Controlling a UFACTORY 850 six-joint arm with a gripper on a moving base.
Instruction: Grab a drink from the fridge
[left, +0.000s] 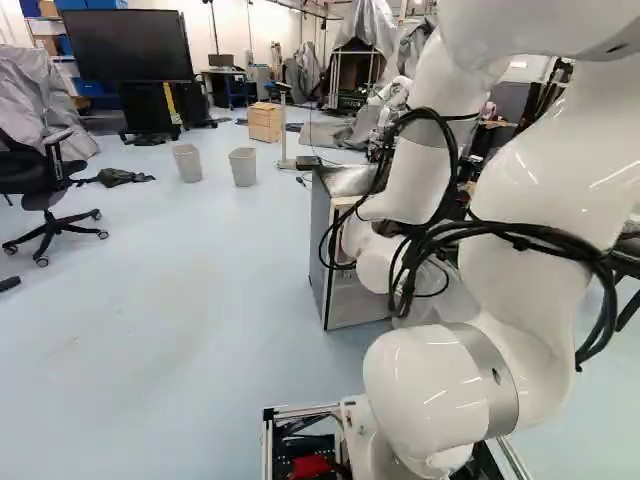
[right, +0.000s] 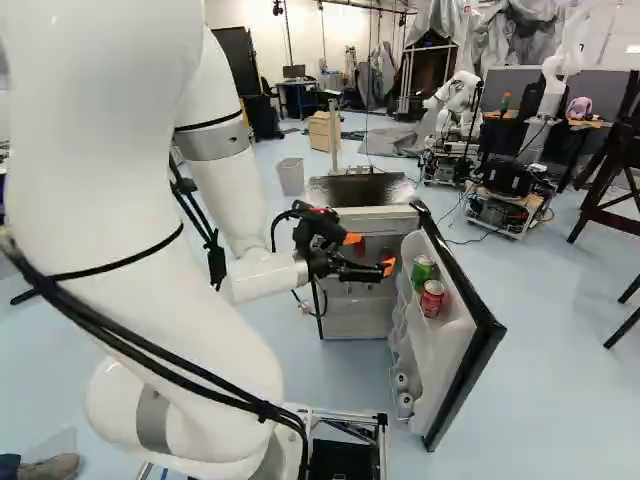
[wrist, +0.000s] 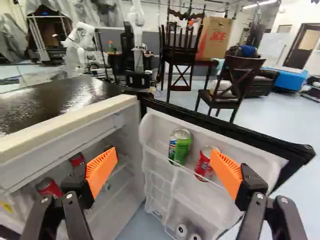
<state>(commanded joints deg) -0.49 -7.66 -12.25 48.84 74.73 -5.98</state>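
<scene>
The pincer (wrist: 163, 152) is spread wide, gripping nothing. Ahead of it, right of centre in the right base view, the green can (right: 423, 272) and red can (right: 432, 298) stand upright in the door (right: 440, 350); the green looks the straighter reach.

2 pale bins (left: 243, 167) stand near each other; a cardboard box (wrist: 214, 39) sits beyond a dark wooden chair (wrist: 223, 103).
</scene>
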